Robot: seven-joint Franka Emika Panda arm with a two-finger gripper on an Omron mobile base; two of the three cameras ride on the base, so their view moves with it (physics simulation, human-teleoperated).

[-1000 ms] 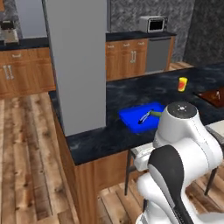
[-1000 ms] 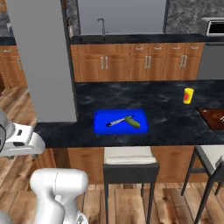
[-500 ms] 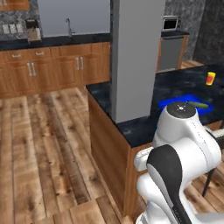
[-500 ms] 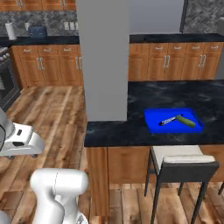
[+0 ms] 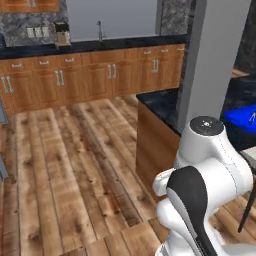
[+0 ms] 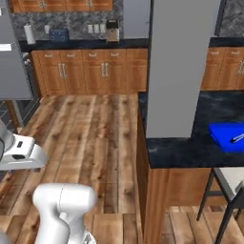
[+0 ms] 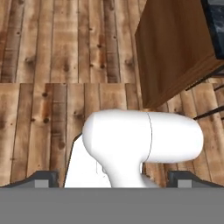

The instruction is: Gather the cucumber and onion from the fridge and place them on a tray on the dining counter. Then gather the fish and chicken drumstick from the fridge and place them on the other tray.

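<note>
Blue tray on dining counter lies right of the base, fridge in sight; gripper carries nothing (fingers apart, tips barely visible).

Kitchen: wood cabinets, sink faucet, dark counters.

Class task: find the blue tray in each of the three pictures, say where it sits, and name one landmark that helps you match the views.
Left base view: blue tray at the right edge, on the dark counter.
Right base view: right edge, mid-height.
Hand view: I cannot make it out.
Shared landmark: the grey pillar, left of the tray in both base views.
</note>
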